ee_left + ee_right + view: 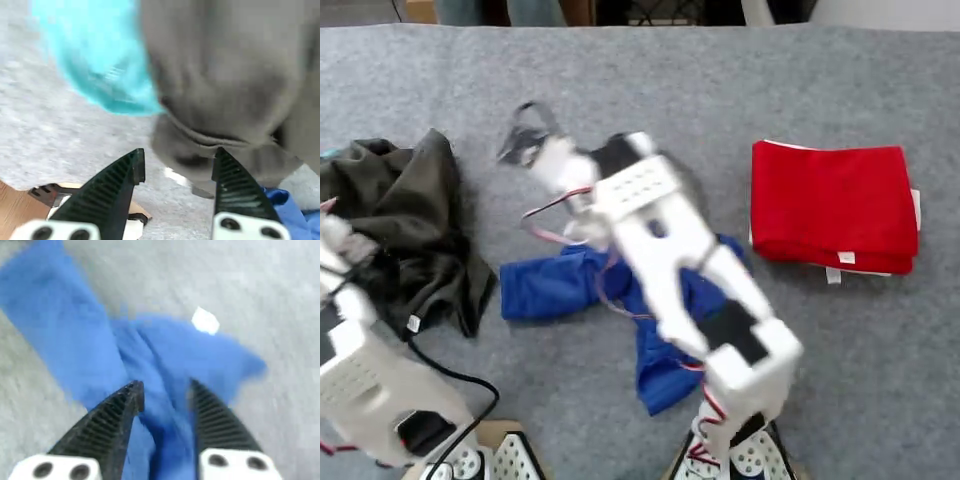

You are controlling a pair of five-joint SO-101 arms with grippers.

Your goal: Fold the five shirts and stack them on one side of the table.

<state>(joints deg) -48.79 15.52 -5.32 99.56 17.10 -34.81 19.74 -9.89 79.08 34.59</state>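
One blue shirt (555,287) lies crumpled and unfolded at the middle of the grey table cover (820,90), one sleeve stretched out flat and its white neck label facing up. The right gripper (165,390) hangs over it, jaws moderately apart and closed on nothing, with blue cloth showing between the ribbed black fingers (120,407). Whether the tips touch the fabric cannot be told. The white right arm (670,250) runs diagonally across the shirt from its base at the near edge.

At one side of the table, well apart from the blue shirt, a red shirt (830,205) sits folded into a neat rectangle. The edge of a white cloth (916,208) shows beneath it.

On the opposite side, an olive shirt (415,230) lies in a loose heap, near the blue sleeve but not touching it. The left gripper (180,157) is poised just over the olive shirt's hem, jaws partly open and holding nothing. A teal shirt (95,60) lies beside the olive one and partly under it. The left arm (360,380) stands at the near corner by the heap, and a black cable (455,375) trails from it across the cover.
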